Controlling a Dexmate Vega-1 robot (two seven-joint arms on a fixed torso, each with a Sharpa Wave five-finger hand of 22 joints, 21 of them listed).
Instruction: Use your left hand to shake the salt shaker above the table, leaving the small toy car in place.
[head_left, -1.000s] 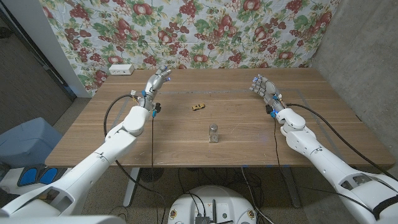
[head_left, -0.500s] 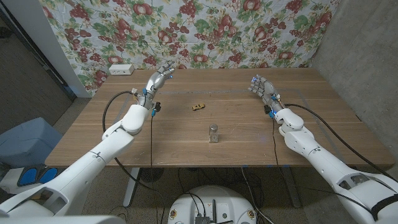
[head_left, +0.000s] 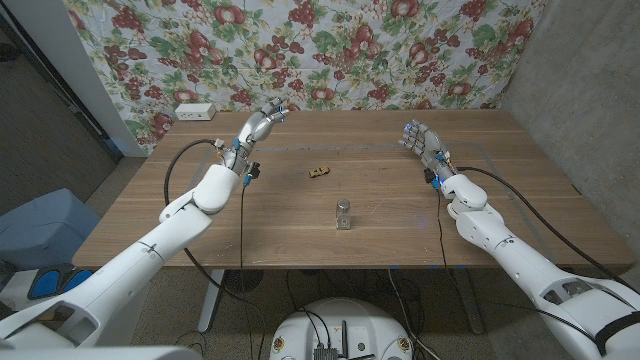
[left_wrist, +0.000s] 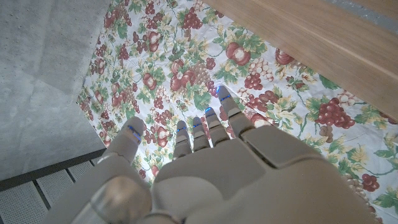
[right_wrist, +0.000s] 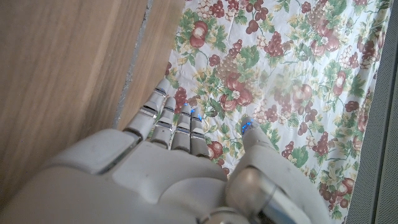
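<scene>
Left hand (head_left: 262, 123) lifts a little higher at the far edge, fingers spread, empty — salt shaker (head_left: 343, 214) untouched, toy car (head_left: 319, 171) undisturbed; reach not begun.

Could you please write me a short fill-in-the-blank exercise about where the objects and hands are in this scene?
1. The salt shaker stands ____ on the wooden table.
2. The small toy car lies on the table beyond the shaker, toward the ____ backdrop.
3. The left hand holds ____.
4. The right hand is ____, well apart from the shaker.

Missing words: upright; floral; nothing; open
</scene>
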